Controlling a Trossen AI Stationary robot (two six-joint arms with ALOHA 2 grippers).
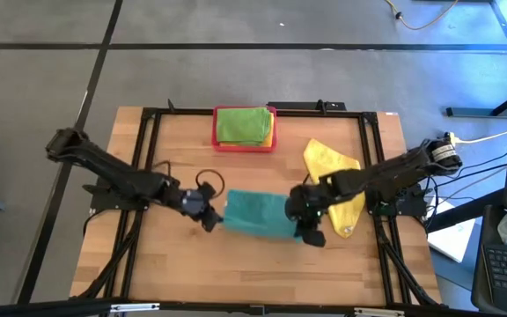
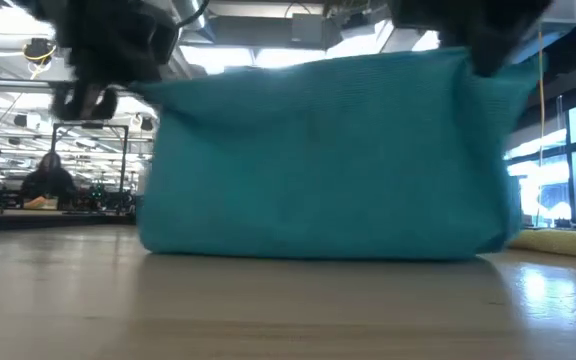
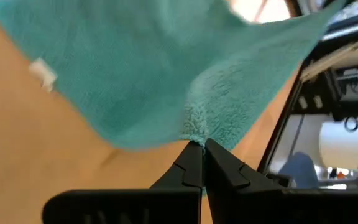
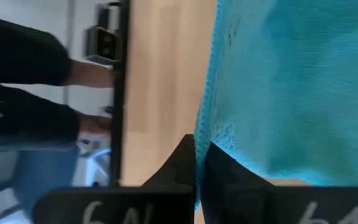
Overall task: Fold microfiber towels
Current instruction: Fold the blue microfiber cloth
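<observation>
A teal microfiber towel (image 1: 255, 214) hangs at the table's middle between my two grippers. Its lower edge (image 2: 318, 254) rests on the wood. My left gripper (image 1: 211, 217) is shut on the towel's left end and my right gripper (image 1: 309, 231) on its right end. To the right a yellow towel (image 1: 331, 167) lies crumpled on the table, partly under my right arm. A green towel (image 1: 243, 125) lies folded in the pink tray (image 1: 220, 144) at the far edge. My left gripper pinches the teal towel's upper left corner (image 3: 194, 132) between its two fingers and slants down at it from the table's left. The cloth bunches at the fingertips (image 3: 190, 155). My right gripper pinches the towel's hemmed edge (image 4: 202, 127) at its upper right end between its two fingers, slanting down from the table's right. The towel spreads between the two holds and hangs to the table.
A black frame (image 1: 148, 176) runs along the table's edges. Bare wood lies in front of the teal towel (image 1: 253, 264) and to its left. In the right wrist view a person's arm (image 4: 86, 71) shows beyond the table.
</observation>
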